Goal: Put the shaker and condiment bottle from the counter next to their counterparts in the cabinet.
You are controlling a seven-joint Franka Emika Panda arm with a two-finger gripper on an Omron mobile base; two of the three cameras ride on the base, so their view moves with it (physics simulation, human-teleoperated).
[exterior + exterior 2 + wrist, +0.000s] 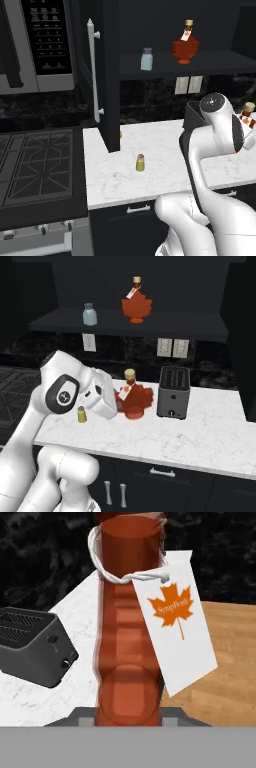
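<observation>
The condiment bottle (135, 400), red-orange with a tan cap, stands on the white marble counter (210, 431) just left of a toaster. My gripper (118, 398) reaches it from the left and is shut on its body. In the hand view the bottle (129, 637) sits between the fingers at very close range, its white maple-leaf tag (175, 619) hanging to the right. The arm hides most of the bottle (247, 114) in the left base view. The small yellow-olive shaker (140, 162) stands alone on the counter, left of my hand. On the cabinet shelf (215, 64) are the pale blue-grey shaker (146, 59) and matching bottle (185, 45).
A dark toaster (173, 392) stands right of the held bottle. The open cabinet door (107, 75) with its long bar handle (92, 70) hangs over the counter's left end. A microwave (42, 45) and black stovetop (35, 167) lie to the left.
</observation>
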